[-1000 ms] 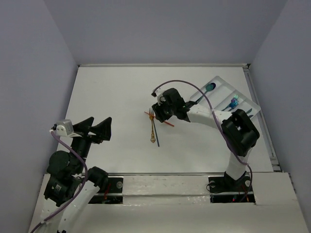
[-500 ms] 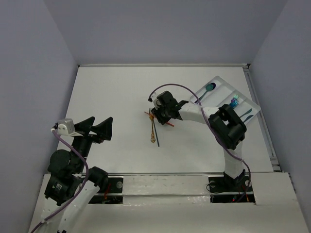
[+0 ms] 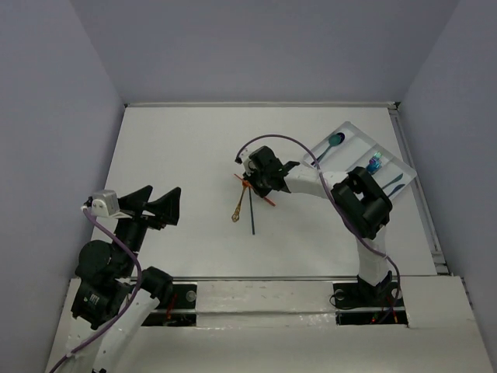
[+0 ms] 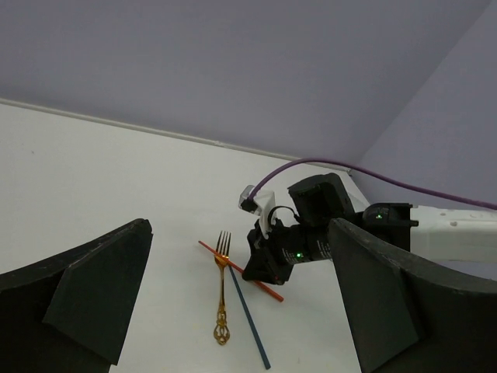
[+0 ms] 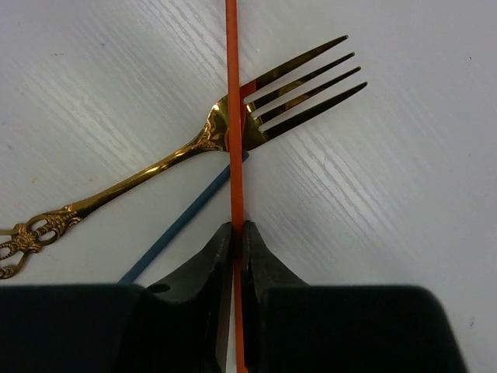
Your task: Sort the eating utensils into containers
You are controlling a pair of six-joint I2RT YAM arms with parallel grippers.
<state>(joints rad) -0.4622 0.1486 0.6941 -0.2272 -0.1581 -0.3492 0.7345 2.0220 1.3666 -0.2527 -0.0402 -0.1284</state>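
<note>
**Right gripper clamped on orange-red utensil at the pile; three tray compartments part-filled**

- White tray (image 3: 358,145) sat at the far right of the table, skewed to the table edge, with its long compartments running from far-right to near-left.
- Compartment nearest the centre of the table held a teal spoon (image 3: 335,141), bowl at the far end and handle trailing toward the near-left.
- The next compartment held blue/teal pieces (image 3: 375,163); their type was too small to tell.
- The outer compartment held one dark blue piece (image 3: 397,180).
- Three utensils lay mid-table, well apart from the tray.
- The orange-red utensil (image 5: 233,116) showed only a thin straight shaft, so its type couldn't be called. From above, its long axis ran far-left to near-right, and it crossed over the neck of the gold fork (image 5: 256,116).
- The fork's long axis ran roughly near-far, tines at the far end under the gripper and the ornate handle end toward the arm bases.
- The dark blue handle (image 5: 177,225) lay beside the fork, running out toward the near side from under the crossing point.
- Right gripper (image 5: 234,233): fingers nearly together, pinching the orange-red shaft just short of the fork.
- Left gripper (image 3: 161,196): spread wide, holding nothing, over the near-left of the table.
</note>
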